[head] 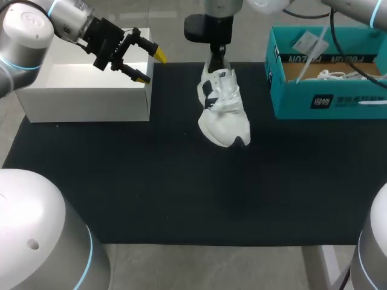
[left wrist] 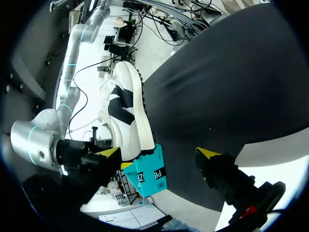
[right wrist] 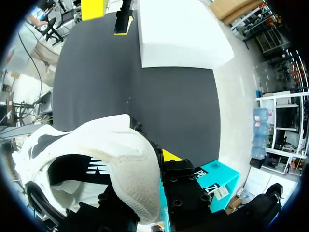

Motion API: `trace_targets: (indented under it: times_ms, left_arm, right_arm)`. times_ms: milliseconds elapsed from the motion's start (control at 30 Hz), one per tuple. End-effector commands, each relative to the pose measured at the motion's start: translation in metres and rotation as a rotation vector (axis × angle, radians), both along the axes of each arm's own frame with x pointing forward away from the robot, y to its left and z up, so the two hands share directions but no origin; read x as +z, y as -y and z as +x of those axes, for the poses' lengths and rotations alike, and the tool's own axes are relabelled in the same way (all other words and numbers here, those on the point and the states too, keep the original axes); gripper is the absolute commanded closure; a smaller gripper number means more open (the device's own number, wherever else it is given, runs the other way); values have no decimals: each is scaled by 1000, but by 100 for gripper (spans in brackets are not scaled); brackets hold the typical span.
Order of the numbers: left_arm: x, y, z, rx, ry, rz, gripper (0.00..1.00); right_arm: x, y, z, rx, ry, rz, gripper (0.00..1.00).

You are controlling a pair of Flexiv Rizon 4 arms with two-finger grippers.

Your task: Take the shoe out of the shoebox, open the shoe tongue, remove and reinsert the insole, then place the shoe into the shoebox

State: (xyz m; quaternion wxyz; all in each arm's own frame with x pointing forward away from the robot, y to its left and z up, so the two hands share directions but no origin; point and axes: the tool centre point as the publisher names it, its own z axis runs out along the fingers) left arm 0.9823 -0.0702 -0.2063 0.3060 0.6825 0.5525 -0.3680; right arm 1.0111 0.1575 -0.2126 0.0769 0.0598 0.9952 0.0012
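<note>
A white shoe [head: 222, 106] with dark side marks is over the middle of the black mat [head: 181, 193], heel to the back, toe to the front. My right gripper [head: 216, 55] is shut on its heel collar. In the right wrist view the shoe [right wrist: 106, 150] fills the space around my right gripper [right wrist: 145, 179], with one yellow fingertip [right wrist: 170, 155] showing beside the heel. The teal shoebox [head: 326, 103] stands open at the back right. My left gripper [head: 145, 63] hangs open over the white box's edge. From it the shoe [left wrist: 126, 108] shows side-on, beyond my left gripper [left wrist: 159, 154].
A white box [head: 91, 87] stands at the back left of the mat. White paper and cords lie inside the shoebox [left wrist: 150, 174]. My right arm [left wrist: 72, 58] comes down onto the shoe's heel. The white box [right wrist: 183, 34] lies to the left of the shoe.
</note>
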Motion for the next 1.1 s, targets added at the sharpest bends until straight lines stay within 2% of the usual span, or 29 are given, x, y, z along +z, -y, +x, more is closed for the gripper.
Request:
trace_targets:
  times_ms: [33,367,533,633,1100]
  left_arm:
    - [0,0,-1,2,3,3,0]
    - [0,0,-1,2,3,3,0]
    - [0,0,-1,2,3,3,0]
    - [0,0,-1,2,3,3,0]
    - [0,0,-1,2,3,3,0]
  right_arm:
    - [48,8,-6,26,6,-10,100]
    - [126,20,-6,95,14,-45,100]
    - [151,24,-4,95,41,-47,100]
    - [157,26,-1,56,91,-82,100]
    - [157,26,-1,56,91,-82,100]
